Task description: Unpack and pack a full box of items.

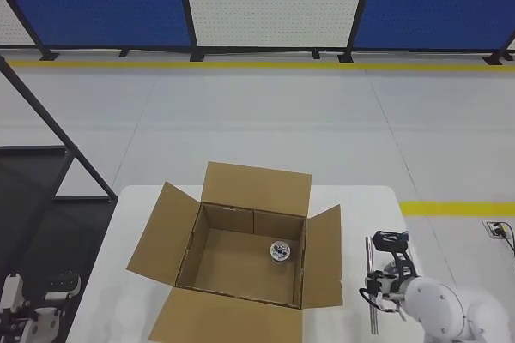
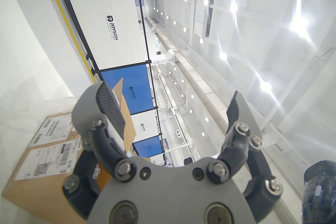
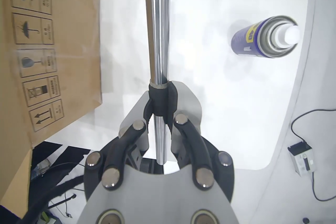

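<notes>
**Right gripper clenched on a metal rod, to the right of the open box**

The white table (image 1: 369,206) carries an open cardboard box (image 1: 257,190) at its middle, all four flaps folded outward; the box is the largest thing on it. To the right of the box, a long shiny metal rod (image 3: 157,12) runs from near to far, roughly parallel to the box's right wall and apart from it. The right gripper (image 3: 160,96) is closed around this rod, with its black fingers (image 3: 172,99) pressed on both sides; the longer part of the rod sticks out on the far side of the grip, the short part on the near side. I cannot tell whether the rod touches the table.

A blue spray can (image 3: 252,37) with a white nozzle stands upright on the table, to the right of the rod and apart from it. Inside the box, a small round item (image 1: 280,250) lies on the bottom, close to the far right corner.

The left gripper (image 2: 170,93) is beyond the table's near left corner; its fingers are spread wide and grasp nothing; it points upward, with the labelled side of the box beside it.
</notes>
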